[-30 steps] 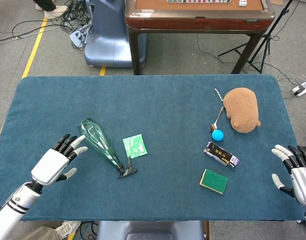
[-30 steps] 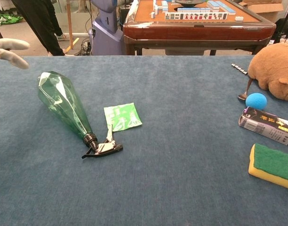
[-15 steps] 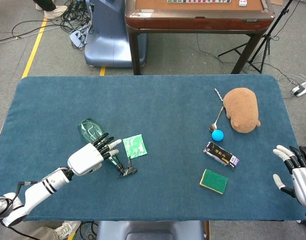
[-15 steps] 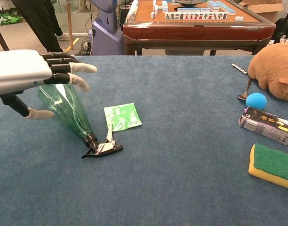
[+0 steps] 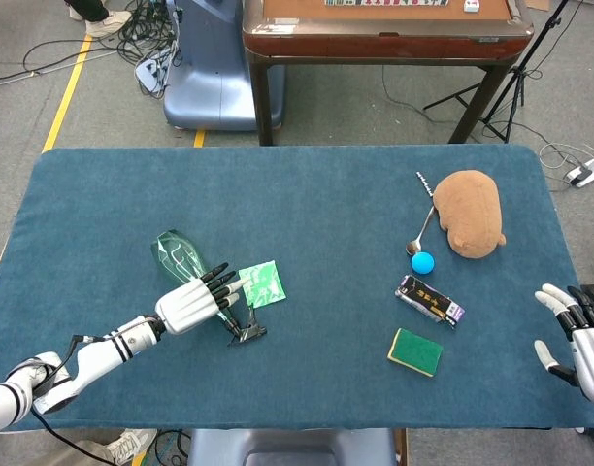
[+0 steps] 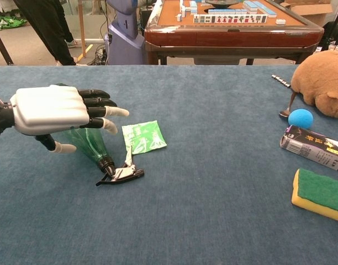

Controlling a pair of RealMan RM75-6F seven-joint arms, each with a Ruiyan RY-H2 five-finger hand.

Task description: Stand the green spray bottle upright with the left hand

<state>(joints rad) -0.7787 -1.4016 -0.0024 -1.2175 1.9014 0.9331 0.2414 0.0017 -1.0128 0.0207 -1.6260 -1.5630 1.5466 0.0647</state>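
Note:
The green spray bottle lies on its side on the blue table, wide base to the far left, black trigger head toward the near right. My left hand hovers over its tapering middle with fingers spread, holding nothing. From the chest view the left hand covers most of the bottle; the trigger head shows below the fingertips. Whether the hand touches the bottle is unclear. My right hand sits open at the table's right edge.
A green packet lies just right of the bottle's neck. Further right are a brown plush, a spoon, a blue ball, a dark box and a green-yellow sponge. A wooden mahjong table stands beyond.
My left hand has swept right from the table's left side to over the bottle, then lower toward its neck. The bottle and right hand have stayed put.

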